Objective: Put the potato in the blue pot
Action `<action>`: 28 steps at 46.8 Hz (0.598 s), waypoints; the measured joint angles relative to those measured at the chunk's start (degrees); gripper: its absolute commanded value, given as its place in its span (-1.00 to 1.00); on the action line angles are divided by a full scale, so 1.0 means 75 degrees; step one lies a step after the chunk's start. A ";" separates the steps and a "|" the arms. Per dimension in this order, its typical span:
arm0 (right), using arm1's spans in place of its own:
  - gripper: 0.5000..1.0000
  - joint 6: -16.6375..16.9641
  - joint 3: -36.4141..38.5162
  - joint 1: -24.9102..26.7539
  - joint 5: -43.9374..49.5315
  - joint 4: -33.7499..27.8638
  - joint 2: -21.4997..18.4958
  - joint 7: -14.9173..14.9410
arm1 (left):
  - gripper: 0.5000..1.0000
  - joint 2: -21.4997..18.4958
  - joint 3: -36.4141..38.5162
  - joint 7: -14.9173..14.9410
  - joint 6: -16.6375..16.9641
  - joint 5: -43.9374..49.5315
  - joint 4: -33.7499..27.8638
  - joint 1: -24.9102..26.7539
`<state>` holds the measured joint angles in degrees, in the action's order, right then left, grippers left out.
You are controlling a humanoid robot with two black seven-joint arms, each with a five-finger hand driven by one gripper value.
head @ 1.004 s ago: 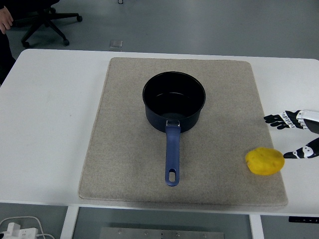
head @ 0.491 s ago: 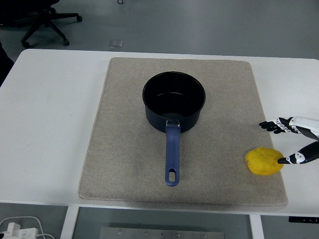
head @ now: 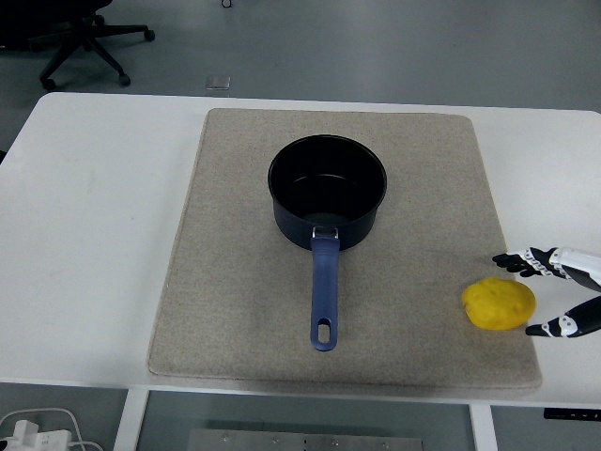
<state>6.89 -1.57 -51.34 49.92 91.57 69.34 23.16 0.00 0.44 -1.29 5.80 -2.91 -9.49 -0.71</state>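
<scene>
On the tan mat (head: 235, 282) sits the blue pot (head: 327, 193), handle toward the counter's (head: 94, 235) near edge. The right robot hand (head: 545, 293), fingers spread, flanks the yellow potato (head: 498, 303), seemingly not touching it.

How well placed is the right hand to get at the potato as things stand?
Probably well placed: the right hand is open beside the potato, fingers spread on either side of its right end, nothing between them.

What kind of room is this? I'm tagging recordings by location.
Probably an office or lab, not a kitchen: a wheeled office chair on grey floor, a white table with a beige mat, and a staged pot and potato.
</scene>
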 measured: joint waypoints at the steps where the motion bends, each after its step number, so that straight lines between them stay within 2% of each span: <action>1: 0.73 -0.0035 0.0004 0.0001 0.0000 0.0001 0.0000 0.0002 | 0.99 0.0000 0.0000 0.0000 0.0000 0.0000 0.0000 -0.0001; 18: 0.73 -0.0565 0.0013 0.0132 -0.0030 -0.0011 -0.0197 0.0057 | 0.99 0.0000 0.0000 0.0001 0.0000 0.0000 0.0000 0.0002; 28: 0.73 -0.0713 0.0024 0.0336 -0.0034 -0.0011 -0.0280 0.0076 | 0.99 0.0000 0.0000 0.0001 0.0001 0.0000 0.0000 0.0000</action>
<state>1.54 -1.39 -48.82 49.67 91.49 67.23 23.73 0.00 0.44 -1.29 5.80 -2.90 -9.49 -0.71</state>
